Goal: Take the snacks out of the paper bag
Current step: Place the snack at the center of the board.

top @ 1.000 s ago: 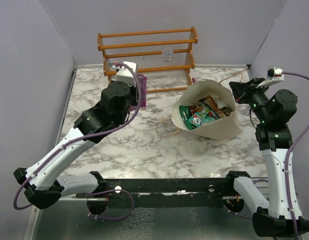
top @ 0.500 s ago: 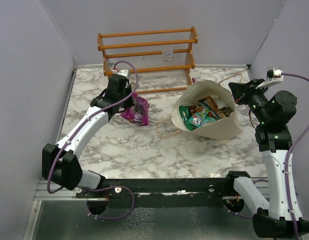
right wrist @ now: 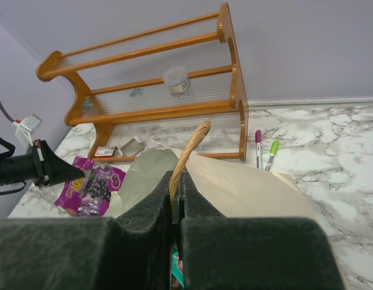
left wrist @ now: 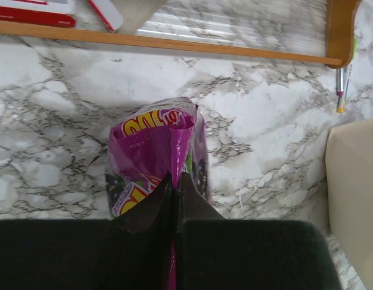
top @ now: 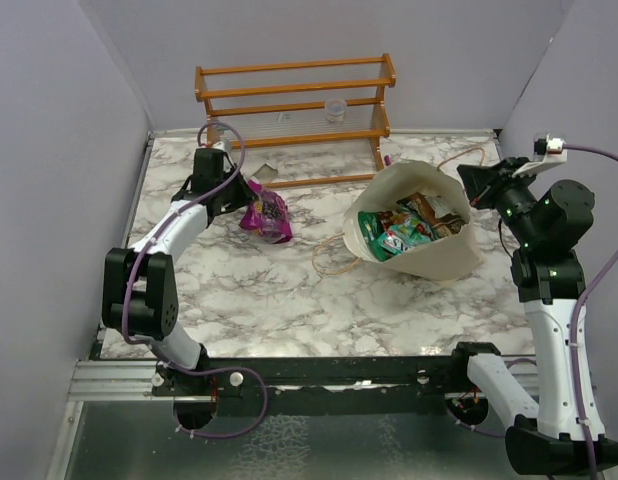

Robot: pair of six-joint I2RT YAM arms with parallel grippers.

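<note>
The cream paper bag [top: 434, 255] stands open at the right of the marble table, with several snacks [top: 409, 225] in green, red and yellow inside. My right gripper [top: 471, 184] is shut on its tan loop handle [right wrist: 189, 151] at the bag's far right rim; in the right wrist view the gripper [right wrist: 176, 176] pinches the handle above the bag's wall [right wrist: 253, 187]. My left gripper [top: 239, 200] is shut on the edge of a purple snack packet [top: 267, 215], low over the table, left of the bag. It also shows in the left wrist view [left wrist: 150, 142], gripper [left wrist: 174, 178].
A wooden slatted rack [top: 294, 100] stands along the back wall with a small clear cup [top: 335, 108] on it and small boxes [left wrist: 35, 12] under its left end. Two pens [right wrist: 258, 148] lie by its right foot. The bag's second handle [top: 329, 255] loops onto the table.
My left arm has stretched out to the back left and lowered the purple packet down to the table near the rack. The right arm and the bag have not moved.
</note>
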